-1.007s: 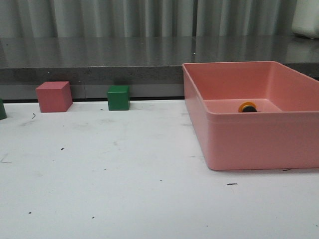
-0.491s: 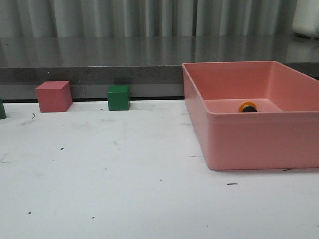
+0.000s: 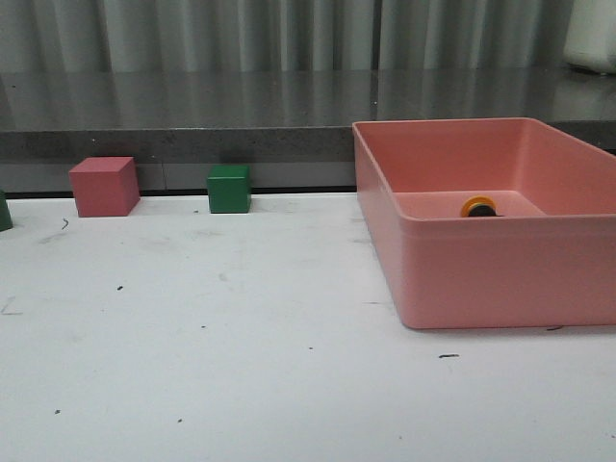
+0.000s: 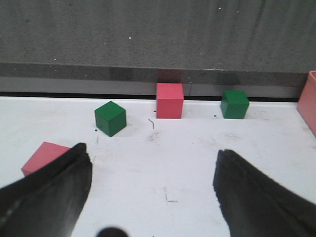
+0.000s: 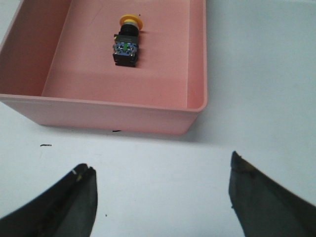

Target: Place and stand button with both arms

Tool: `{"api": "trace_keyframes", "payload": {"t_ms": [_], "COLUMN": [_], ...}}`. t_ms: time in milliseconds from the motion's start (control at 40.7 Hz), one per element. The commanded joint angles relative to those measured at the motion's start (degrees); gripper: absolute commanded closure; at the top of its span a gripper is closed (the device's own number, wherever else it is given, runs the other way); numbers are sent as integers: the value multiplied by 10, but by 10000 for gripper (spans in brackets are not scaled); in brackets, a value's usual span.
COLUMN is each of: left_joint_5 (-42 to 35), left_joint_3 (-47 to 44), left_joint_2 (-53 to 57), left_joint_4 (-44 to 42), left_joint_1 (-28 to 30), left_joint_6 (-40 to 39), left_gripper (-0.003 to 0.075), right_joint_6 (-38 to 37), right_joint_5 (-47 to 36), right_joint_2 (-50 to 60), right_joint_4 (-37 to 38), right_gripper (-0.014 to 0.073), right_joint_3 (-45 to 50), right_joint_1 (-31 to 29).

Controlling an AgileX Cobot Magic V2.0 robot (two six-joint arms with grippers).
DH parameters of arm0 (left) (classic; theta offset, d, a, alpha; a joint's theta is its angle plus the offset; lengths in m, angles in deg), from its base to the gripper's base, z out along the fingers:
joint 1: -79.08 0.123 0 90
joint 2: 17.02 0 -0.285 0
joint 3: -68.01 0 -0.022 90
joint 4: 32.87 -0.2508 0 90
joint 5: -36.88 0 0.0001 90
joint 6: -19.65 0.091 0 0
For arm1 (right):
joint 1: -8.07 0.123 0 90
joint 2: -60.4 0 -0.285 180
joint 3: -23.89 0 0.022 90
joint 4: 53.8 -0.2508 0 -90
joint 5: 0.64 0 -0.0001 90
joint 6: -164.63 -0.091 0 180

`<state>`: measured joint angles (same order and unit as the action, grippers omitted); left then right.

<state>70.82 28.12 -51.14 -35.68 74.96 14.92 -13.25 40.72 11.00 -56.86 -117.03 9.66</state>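
You can see the button [image 5: 127,40] lying on its side on the floor of the pink bin [image 5: 192,64]. In the right wrist view its yellow cap points to about 12 o'clock and its black base points to 6 o'clock, with little blue-green bits showing on the base. It sits near the middle of the bin floor, not touching any wall.

In the front view you see the yellow cap and part of the black base of the button [image 3: 477,206] peeking over the near wall of the pink bin [image 3: 500,269]. The bin sits at about 3 o'clock on the white table [image 3: 212,356].

Your right gripper [image 5: 163,197] hangs above the table, just outside the near wall of the bin. Its two black fingers are spread wide apart and nothing is between them. The button is at 12 o'clock from it, well apart.

Your left gripper [image 4: 153,190] is also spread wide, with nothing in it. In front of it you see a green cube [image 4: 110,118] at about 11 o'clock, a red cube [image 4: 170,100] at 12 o'clock, and another green cube [image 4: 234,104] at 1 o'clock. One more red cube [image 4: 43,155] lies just beside the tip of one finger, partly hidden behind it.

Neither arm shows in the front view.
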Motion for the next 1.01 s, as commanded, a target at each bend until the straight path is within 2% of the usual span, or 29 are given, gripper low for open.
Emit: {"api": "trace_keyframes", "payload": {"t_ms": [0,246,417,835,982], "left_joint_5": [-50,-51,-54,-56,-56], "left_joint_3": [22,29,29,29,29], "left_joint_2": [-13,-31,-33,-33,-33], "left_joint_4": [14,28,28,28,28], "left_joint_1": [-33,-149,-204,-216,-216], "left_joint_6": [20,23,23,23,23], "left_gripper": [209,209,209,209,209], "right_joint_6": [4,4,4,-11,-54], "right_joint_5": [-7,43,50,98,100], "right_joint_2": [-21,-112,-193,-456,-543], "right_joint_4": [-18,-19,-19,-15,3], "right_gripper": [10,10,10,10,10], "right_joint_3": [-43,-126,-186,-370,-434], "right_joint_1": [8,70,102,99,96]}}
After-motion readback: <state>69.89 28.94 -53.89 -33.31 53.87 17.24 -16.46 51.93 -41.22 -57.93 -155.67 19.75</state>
